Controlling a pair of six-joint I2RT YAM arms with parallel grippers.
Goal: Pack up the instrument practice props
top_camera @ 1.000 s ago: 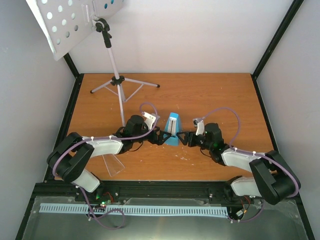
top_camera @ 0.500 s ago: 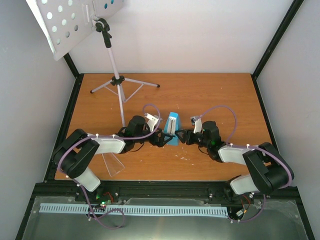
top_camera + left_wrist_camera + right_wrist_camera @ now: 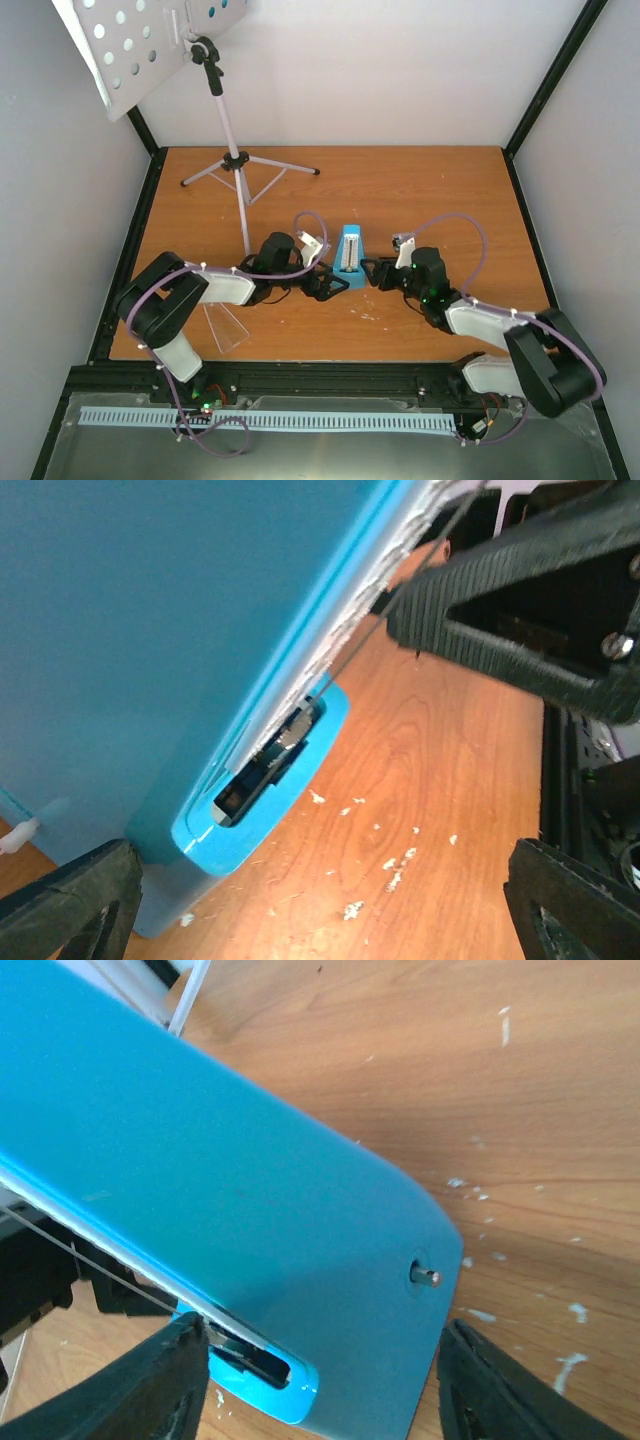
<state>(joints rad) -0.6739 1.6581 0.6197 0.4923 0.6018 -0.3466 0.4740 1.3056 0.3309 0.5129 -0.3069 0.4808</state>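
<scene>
We're early in the pack-up, folks, with nothing put away so far as we can see. The music stand [image 3: 128, 45] is fully up on its tripod at the far-left corner of the table [image 3: 440, 190]. Something pale blue at its top edge may be the music sheets [image 3: 214, 10], though the view crops it and we can't be sure.

All the action is in the middle. The metronome [image 3: 348, 257] stands upright on the wood, flanked by both arms. The left gripper [image 3: 335, 284] sits at its near-left side with fingers spread wide. In the left wrist view the blue body fills the left of the gap, and no pad is clearly touching it. The right gripper [image 3: 371, 272] comes in from the other side, also spread, with the metronome's base between its fingers (close, but we wouldn't call it a grip).

The clear cover [image 3: 226, 329] lies apart, near the left arm's elbow at the table's front edge. By our reckoning the job in hand is steadying the metronome so it can be covered. The stand and sheets are all left to do.
</scene>
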